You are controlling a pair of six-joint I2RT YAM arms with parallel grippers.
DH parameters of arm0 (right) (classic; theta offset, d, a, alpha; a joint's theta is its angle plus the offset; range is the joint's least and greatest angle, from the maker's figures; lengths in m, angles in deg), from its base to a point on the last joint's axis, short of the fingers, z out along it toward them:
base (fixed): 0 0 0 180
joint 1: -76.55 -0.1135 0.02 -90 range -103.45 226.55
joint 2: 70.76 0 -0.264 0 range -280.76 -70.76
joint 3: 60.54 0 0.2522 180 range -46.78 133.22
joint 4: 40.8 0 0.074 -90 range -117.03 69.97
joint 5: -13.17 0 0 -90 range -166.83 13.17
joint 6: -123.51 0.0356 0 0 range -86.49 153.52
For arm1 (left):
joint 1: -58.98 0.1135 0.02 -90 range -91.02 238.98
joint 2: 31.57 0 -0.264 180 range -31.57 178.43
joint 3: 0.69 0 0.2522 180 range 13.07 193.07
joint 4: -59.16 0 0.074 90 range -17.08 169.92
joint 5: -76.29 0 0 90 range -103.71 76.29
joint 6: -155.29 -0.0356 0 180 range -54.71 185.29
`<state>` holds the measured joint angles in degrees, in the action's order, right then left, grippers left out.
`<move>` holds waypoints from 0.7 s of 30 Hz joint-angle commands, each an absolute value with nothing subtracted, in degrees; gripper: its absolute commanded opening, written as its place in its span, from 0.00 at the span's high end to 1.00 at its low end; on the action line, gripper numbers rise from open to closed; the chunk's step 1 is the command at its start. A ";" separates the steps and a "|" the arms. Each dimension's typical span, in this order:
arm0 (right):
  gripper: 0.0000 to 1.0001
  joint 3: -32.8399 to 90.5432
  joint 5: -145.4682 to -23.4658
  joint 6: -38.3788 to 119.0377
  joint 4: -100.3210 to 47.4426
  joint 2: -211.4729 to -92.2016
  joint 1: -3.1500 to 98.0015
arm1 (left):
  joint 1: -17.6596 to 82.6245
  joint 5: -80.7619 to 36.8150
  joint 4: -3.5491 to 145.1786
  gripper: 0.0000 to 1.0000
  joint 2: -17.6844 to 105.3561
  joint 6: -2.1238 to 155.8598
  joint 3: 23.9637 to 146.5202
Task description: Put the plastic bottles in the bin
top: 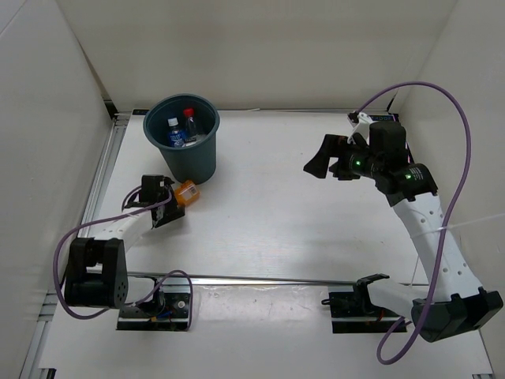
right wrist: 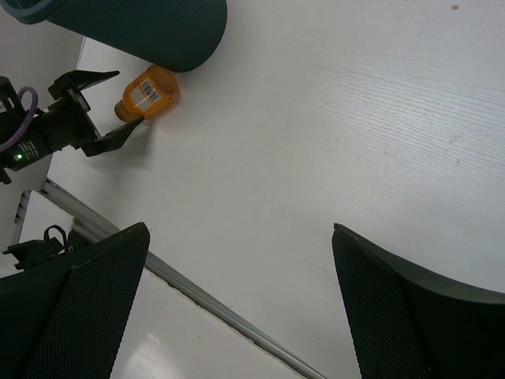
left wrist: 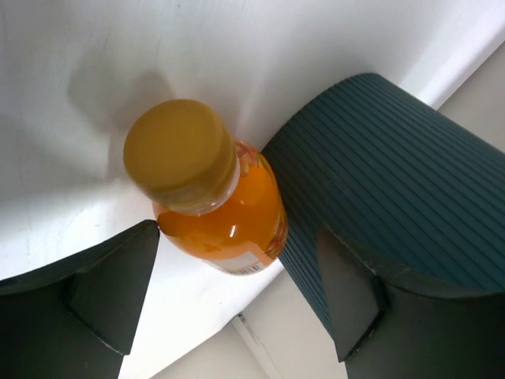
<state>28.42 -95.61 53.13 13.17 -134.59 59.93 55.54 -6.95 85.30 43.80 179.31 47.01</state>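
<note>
From where I stand, the task looks about half done. The bin is at the far left of the worktop. Inside it I can see two bottles with their caps up, the blue-cap bottle and the red-cap bottle. These two need nothing more.

The orange bottle is not yet in. It lies on its side on the worktop, just on the near side of the bin's foot, so close to the wall that I cannot say if they touch. The left tool is low at this bottle with its jaws spread, one on each side, and the cap end points toward the wrist. One jaw tip seems almost on the bottle; the other stands apart from it, close to the bin wall. So I judge the bottle is not pinched yet, and the grasp, the lift and the drop over the rim are all left to do.

The black-cap bottle I cannot find anywhere. It may be deep in the bin, hidden under the others, but I cannot tell.

The right tool hangs above the far right of the worktop, jaws spread wide, holding nothing
</note>
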 commanded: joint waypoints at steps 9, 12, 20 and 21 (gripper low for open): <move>0.00 27.75 -95.20 52.32 11.55 -135.62 60.03 | 54.85 -4.14 83.90 0.43 38.93 193.78 42.70; 0.00 27.22 -95.20 52.85 11.55 -135.62 60.03 | 54.85 -3.52 83.90 0.48 34.54 193.78 39.10; 0.00 25.64 -96.95 53.91 11.02 -135.09 60.03 | 55.99 -0.97 83.90 0.41 17.31 193.78 27.59; 0.00 25.64 -97.48 53.91 11.02 -134.57 60.03 | 56.60 -0.97 83.90 0.29 16.34 192.74 27.57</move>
<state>25.90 -95.59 53.94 13.04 -135.81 59.93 55.45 -3.49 84.03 19.67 179.28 29.19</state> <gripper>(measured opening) 0.998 0.644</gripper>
